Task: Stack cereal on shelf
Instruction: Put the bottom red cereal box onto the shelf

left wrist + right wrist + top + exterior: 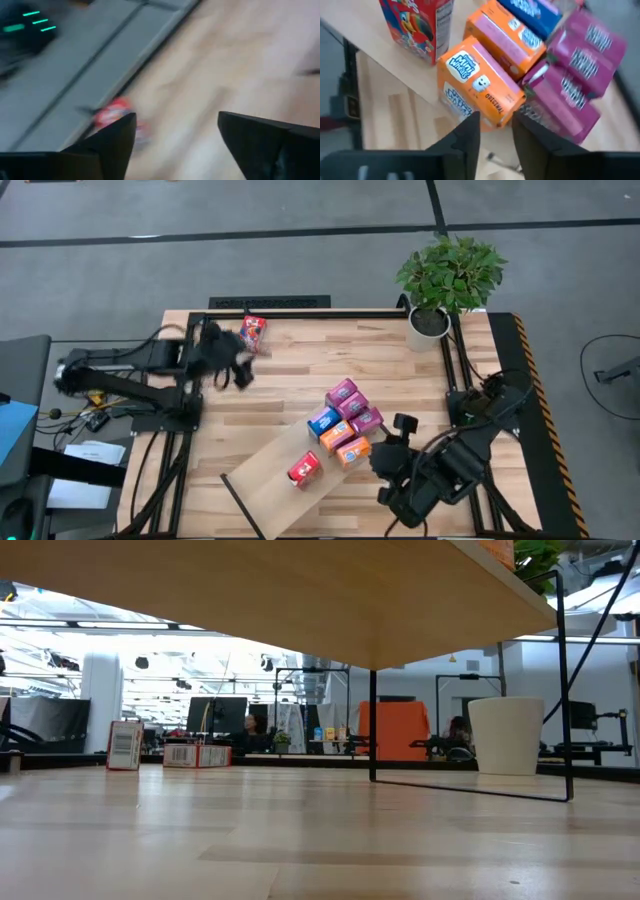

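The shelf (262, 485), a pale board on black legs, stands slanted on the table's near half. Cereal boxes stand on it: a red one (304, 469), two orange ones (353, 450), a blue one (323, 421) and three magenta ones (353, 406). My right gripper (399, 427) hovers at the shelf's right end. It stands slightly open (496, 117) just short of the nearest orange box (480, 85), with nothing between the fingers. Another red box (253, 332) stands on the table at the far left. My left gripper (238, 372) hangs open (175, 120) near it, apart from it.
A potted plant (432, 320) stands at the table's far right corner. In the low view, the shelf's underside (330, 600) fills the top and a black leg (372, 725) stands mid-table. A second small box (197, 754) lies flat beside the red box (125, 745).
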Robot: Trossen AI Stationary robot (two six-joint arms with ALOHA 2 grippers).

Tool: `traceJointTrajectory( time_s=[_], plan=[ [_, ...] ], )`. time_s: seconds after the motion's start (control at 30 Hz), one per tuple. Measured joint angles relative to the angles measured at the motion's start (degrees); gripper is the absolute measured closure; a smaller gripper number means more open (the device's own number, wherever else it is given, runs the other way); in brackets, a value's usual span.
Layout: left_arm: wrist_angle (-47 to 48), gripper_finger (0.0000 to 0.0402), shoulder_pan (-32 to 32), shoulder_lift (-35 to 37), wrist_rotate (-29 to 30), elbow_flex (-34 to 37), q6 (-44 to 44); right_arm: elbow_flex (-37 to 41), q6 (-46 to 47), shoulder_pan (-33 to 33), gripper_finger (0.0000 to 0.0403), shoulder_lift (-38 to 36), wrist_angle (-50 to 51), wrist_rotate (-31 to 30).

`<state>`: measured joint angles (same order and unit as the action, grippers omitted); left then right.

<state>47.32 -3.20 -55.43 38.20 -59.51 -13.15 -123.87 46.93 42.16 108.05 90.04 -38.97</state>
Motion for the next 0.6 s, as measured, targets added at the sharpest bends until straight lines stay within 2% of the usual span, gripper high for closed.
traceJointTrajectory(
  time_s=[0.07,0.13,0.23,0.33,0.4,0.47,0.6],
  plan=[
    [-0.08,0.0114,-8.39,-1.11,1.31,0.0,2.97,0.0,4.26,-0.65,0.025,0.0,-0.01,1.63],
    [-0.37,0.0105,-16.86,-2.32,-1.78,0.0,4.56,0.0,8.81,-0.79,0.0238,-0.02,0.0,2.43],
    [-2.49,0.0104,-30.08,-4.52,-15.89,0.0,7.31,0.0,13.27,-0.76,0.0231,-0.06,-0.02,1.51],
    [-5.55,0.0114,-41.41,-8.63,-31.47,0.0,8.98,0.46,12.95,-1.45,0.0235,-0.13,0.0,1.4],
    [-6.92,0.0124,-47.57,-11.8,-39.68,0.0,8.99,0.5,11.78,-1.89,0.0243,-0.12,-0.04,1.43],
    [-7.67,0.0134,-51.94,-14.93,-43.66,-0.02,9.07,0.52,11.29,-1.91,0.0253,-0.85,-0.04,1.78],
    [-1.54,0.0142,-57.4,-19.33,-44.68,-0.02,9.31,0.5,11.55,-0.83,0.027,-2.9,0.01,4.46]
  ],
)
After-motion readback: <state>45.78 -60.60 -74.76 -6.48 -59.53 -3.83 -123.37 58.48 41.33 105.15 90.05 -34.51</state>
